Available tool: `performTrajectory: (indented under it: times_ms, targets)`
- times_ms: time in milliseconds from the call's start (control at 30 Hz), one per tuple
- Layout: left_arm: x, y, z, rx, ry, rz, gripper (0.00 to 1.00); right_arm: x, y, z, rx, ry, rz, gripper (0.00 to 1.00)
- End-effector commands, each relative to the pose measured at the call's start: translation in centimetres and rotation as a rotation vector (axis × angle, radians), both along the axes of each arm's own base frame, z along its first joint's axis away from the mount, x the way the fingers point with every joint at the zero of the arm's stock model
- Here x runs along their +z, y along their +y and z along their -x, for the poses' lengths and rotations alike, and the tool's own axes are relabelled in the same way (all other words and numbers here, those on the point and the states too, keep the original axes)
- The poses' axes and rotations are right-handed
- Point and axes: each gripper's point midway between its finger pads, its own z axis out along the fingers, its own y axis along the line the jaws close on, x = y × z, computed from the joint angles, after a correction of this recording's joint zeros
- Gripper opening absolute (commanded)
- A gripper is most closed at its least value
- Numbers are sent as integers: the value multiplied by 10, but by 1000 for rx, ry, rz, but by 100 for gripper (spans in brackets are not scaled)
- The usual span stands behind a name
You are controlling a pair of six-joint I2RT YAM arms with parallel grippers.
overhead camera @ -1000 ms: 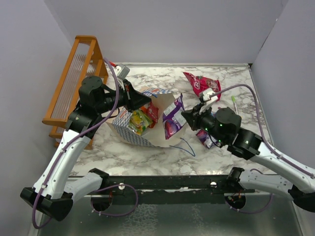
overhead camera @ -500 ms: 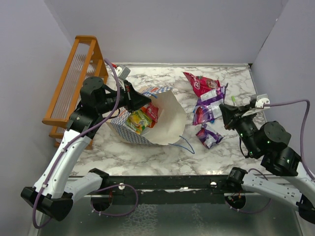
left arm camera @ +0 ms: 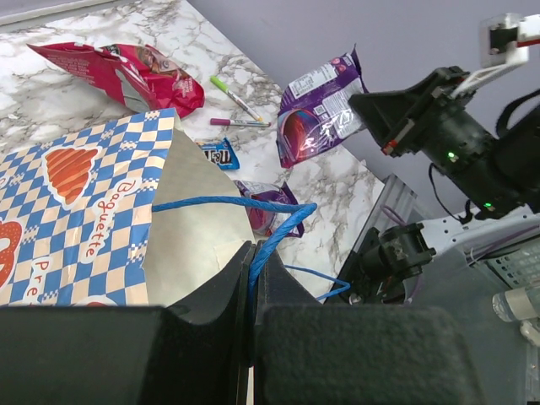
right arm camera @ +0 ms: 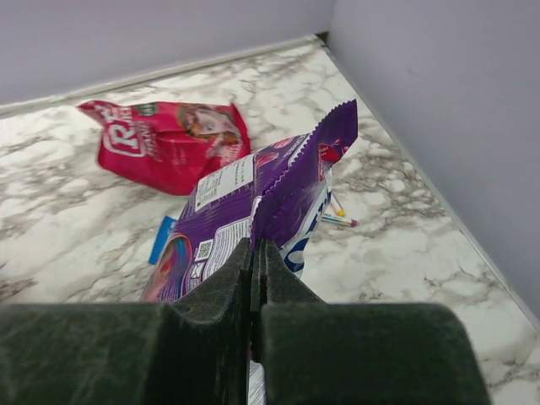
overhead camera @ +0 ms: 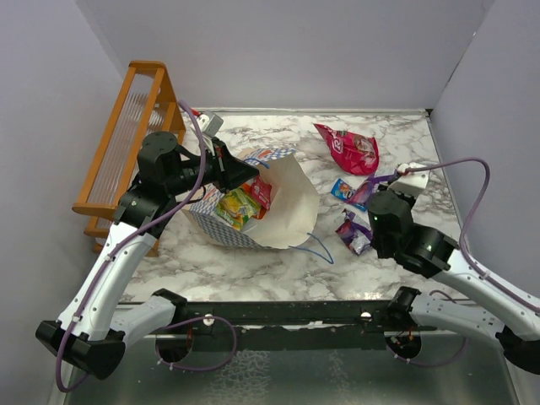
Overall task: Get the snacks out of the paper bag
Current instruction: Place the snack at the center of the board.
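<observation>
The paper bag (overhead camera: 283,215) lies on its side in the middle of the table, mouth facing right. My left gripper (left arm camera: 253,249) is shut on its blue cord handle (left arm camera: 240,202) and holds the mouth open. A green-yellow packet (overhead camera: 238,207) and an orange-red one (overhead camera: 260,192) show inside. My right gripper (right arm camera: 256,246) is shut on the edge of a purple snack packet (right arm camera: 245,198), held above the table right of the bag. On the marble lie a pink-red packet (overhead camera: 350,150), a blue packet (overhead camera: 342,188) and a small purple packet (overhead camera: 353,236).
An orange wooden rack (overhead camera: 126,143) stands against the left wall behind my left arm. Two thin pens (left arm camera: 238,108) lie near the right wall. Grey walls close in the table at the back and on both sides.
My right gripper has carried the purple packet from the bag's mouth out to the right and now holds it by the blue packet. The left gripper and bag have stayed put.
</observation>
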Motion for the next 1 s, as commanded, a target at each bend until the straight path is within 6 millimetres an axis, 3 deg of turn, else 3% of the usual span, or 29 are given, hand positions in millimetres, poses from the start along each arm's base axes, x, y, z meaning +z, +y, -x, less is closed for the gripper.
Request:
performTrajectory:
  times_ms: [0,233,433,567,667,767,900,967]
  targets:
    - [19,-1,5,-5,-38,31,0,-27,-25,-13,-162,-1,-111,1]
    - [21,1,9,-3,-42,30,0,-108,-66,-46,-263,150,-221,2]
    - [20,2,10,-4,-42,23,0,-161,-113,-39,-393,190,-349,2]
    - [20,1,10,-11,-42,25,0,-187,-133,-29,-458,192,-420,5]
    - [21,-2,13,-37,-47,36,0,-198,-138,-20,-501,188,-459,13]
    - [23,-6,21,-90,-66,60,0,-197,-139,-12,-527,164,-498,27]
    - [27,-10,35,-168,-94,97,0,-177,-136,-8,-487,96,-524,52]
    - [26,-12,40,-196,-97,110,0,-162,-131,-10,-436,72,-528,58]
